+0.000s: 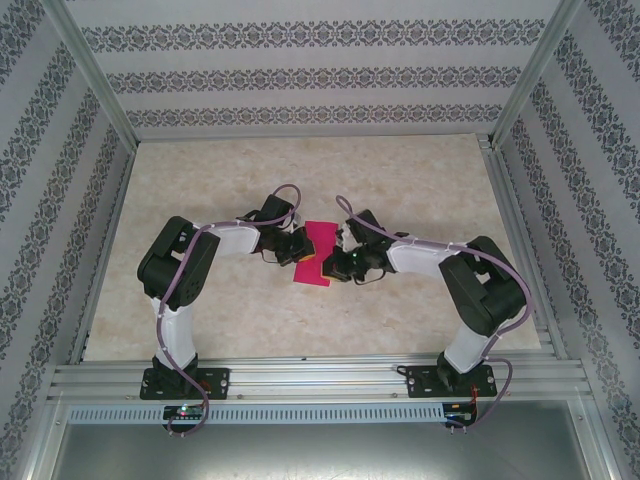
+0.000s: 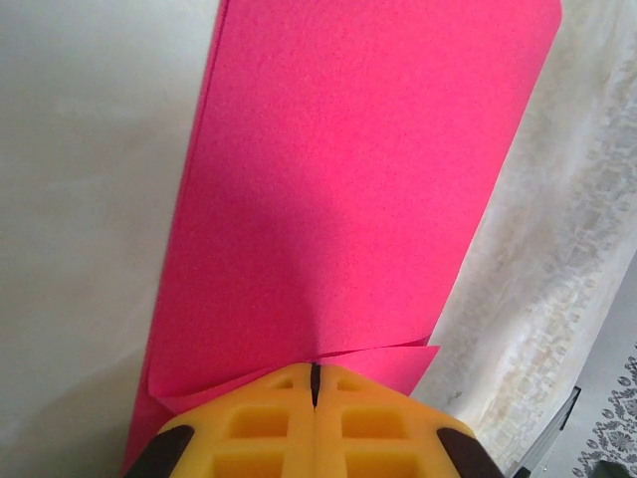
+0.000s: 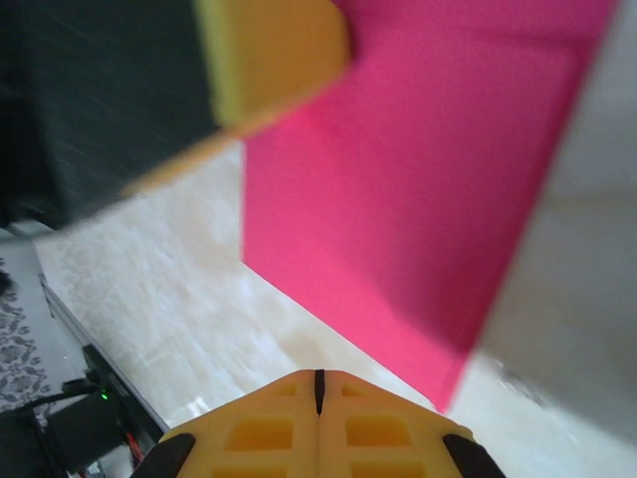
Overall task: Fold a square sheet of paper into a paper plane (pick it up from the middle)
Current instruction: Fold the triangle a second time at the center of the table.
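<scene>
A: How many arms are seen, and how many sheets?

B: Two arms are counted, bent inward from the near edge of the table [image 1: 400, 180]; one pink sheet of paper [image 1: 320, 243] is seen between them, over the middle of the table; no second pink thing is counted.

A: How is the left end effector [image 1: 303, 262] found?

B: It is clenched on the sheet of paper [image 2: 348, 179]; in the left wrist view the two yellow fingers [image 2: 259, 423] of the left end effector [image 2: 314, 383] are pressed together, and the near edge of the sheet is caught in the slit between them; two layers are seen at that edge, so the sheet is taken to be folded over once; the sheet is seen reaching up and away from the fingertips as a long rectangle.

A: And the right end effector [image 1: 338, 262]?

B: It is clenched too, with nothing grasped; in the right wrist view the two fingers of the right end effector [image 3: 318, 383] are closed on each other, and the sheet [image 3: 418, 199] is seen ahead of them, apart from the tips; one yellow finger [image 3: 274, 60] of the left end effector is seen at the upper left, blurred, beside the sheet.

A: Is the table touched by the sheet?

B: Yes; it is seen lying on the table.
</scene>
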`<state>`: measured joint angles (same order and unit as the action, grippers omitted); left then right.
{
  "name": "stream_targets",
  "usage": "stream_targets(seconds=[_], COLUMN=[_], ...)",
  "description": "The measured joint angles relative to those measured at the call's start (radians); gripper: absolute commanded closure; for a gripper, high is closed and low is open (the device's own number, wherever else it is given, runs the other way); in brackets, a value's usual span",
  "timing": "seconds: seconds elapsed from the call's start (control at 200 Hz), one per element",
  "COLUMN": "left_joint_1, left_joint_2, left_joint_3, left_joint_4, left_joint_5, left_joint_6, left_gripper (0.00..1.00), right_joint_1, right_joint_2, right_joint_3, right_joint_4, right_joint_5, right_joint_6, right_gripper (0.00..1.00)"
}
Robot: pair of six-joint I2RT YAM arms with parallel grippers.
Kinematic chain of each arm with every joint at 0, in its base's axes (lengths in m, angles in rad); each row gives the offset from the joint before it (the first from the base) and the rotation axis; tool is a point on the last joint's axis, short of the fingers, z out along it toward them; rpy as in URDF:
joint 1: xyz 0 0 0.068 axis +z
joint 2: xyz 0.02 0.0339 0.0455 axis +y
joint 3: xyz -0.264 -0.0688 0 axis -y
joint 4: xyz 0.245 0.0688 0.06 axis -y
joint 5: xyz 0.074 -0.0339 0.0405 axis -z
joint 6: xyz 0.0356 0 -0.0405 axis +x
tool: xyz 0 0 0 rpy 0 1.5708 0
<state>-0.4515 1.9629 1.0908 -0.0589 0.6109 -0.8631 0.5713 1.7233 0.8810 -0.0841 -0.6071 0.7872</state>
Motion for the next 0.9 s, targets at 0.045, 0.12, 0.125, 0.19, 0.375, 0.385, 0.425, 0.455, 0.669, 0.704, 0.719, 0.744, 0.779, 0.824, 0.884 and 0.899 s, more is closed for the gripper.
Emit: stream_targets(seconds=[0.045,0.12,0.125,0.19,0.375,0.385,0.425,0.455,0.669,0.704,0.719,0.744,0.779,0.824,0.884,0.899], left_joint_1=[0.0,0.0,0.0,0.0,0.0,0.0,0.001,0.001,0.0,-0.001,-0.001,-0.001,-0.002,-0.005,-0.007,-0.007], left_joint_2=[0.0,0.0,0.0,0.0,0.0,0.0,0.0,-0.002,-0.054,-0.055,-0.055,-0.051,-0.045,-0.038,-0.032,-0.028], left_joint_3=[0.0,0.0,0.0,0.0,0.004,0.005,0.007,0.009,0.009,0.009,0.009,0.009,0.009,0.007,0.002,0.002], left_joint_4=[0.0,0.0,0.0,0.0,-0.003,-0.005,-0.011,-0.016,-0.032,-0.026,-0.024,-0.023,-0.019,-0.014,-0.012,-0.013], left_joint_5=[0.0,0.001,0.001,0.003,0.006,0.006,0.006,0.006,0.019,0.026,0.028,0.034,0.04,0.039,0.027,0.021], left_joint_6=[0.0,0.0,0.0,0.0,0.012,0.015,0.023,0.026,0.045,0.045,0.045,0.045,0.045,0.044,0.044,0.044], left_gripper=[0.98,0.98,0.97,0.96,0.89,0.89,0.87,0.86,0.85,0.86,0.86,0.86,0.87,0.87,0.89,0.9], right_joint_1=[0.0,0.0,0.0,0.0,-0.005,-0.005,-0.005,-0.005,-0.006,-0.006,-0.006,-0.006,-0.006,-0.006,-0.006,-0.006], right_joint_2=[0.019,0.059,0.061,0.092,0.143,0.143,0.143,0.143,0.143,0.143,0.143,0.143,0.143,0.143,0.143,0.143], right_joint_3=[0.027,0.055,0.056,0.059,0.055,0.055,0.05,0.045,0.034,0.034,0.034,0.034,0.034,0.034,0.034,0.034], right_joint_4=[0.008,0.022,0.023,0.027,0.022,0.023,0.03,0.038,0.062,0.062,0.062,0.062,0.062,0.062,0.061,0.061], right_joint_5=[0.0,0.001,0.001,0.002,0.003,0.002,0.0,-0.003,-0.012,-0.012,-0.012,-0.012,-0.012,-0.012,-0.012,-0.012], right_joint_6=[0.001,0.004,0.005,0.007,0.006,0.006,0.007,0.007,0.007,0.007,0.007,0.007,0.007,0.007,0.007,0.006], right_gripper=[0.95,0.96,0.96,0.98,1.0,1.0,1.0,1.0,1.0,1.0,1.0,1.0,1.0,1.0,1.0,1.0])
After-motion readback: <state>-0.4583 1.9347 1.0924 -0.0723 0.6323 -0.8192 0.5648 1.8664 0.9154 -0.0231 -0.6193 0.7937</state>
